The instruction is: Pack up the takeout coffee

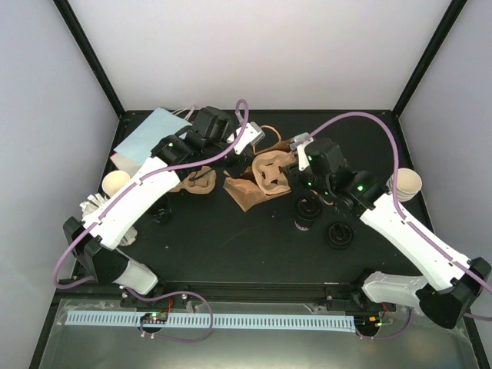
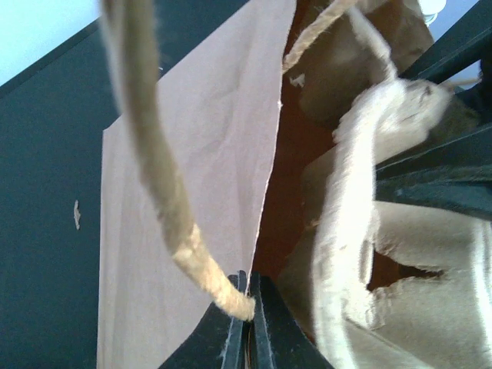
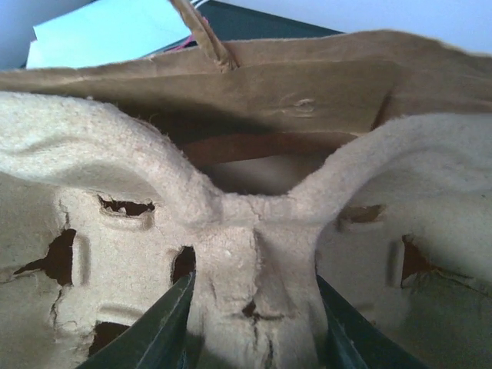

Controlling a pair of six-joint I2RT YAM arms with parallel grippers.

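My left gripper (image 2: 247,319) is pinched tight on the rim of the brown paper bag (image 2: 192,192), beside its twine handle (image 2: 154,169). My right gripper (image 3: 254,307) clasps the central ridge of the beige moulded-pulp cup carrier (image 3: 115,177), whose far edge sits at the bag's mouth. The lidded black paper cups (image 1: 308,209) stand on the black table (image 1: 231,254) just beside my right wrist, outside both bag and carrier.

on the bench (image 1: 246,254), the brown bag (image 1: 242,192) lies mid-back, with the cup carrier (image 1: 270,171) at its right. a lidded cup (image 1: 307,209) stands just before the carrier, a second lidded cup (image 1: 339,234) right of it. the flat bag (image 1: 148,134) lies back left.
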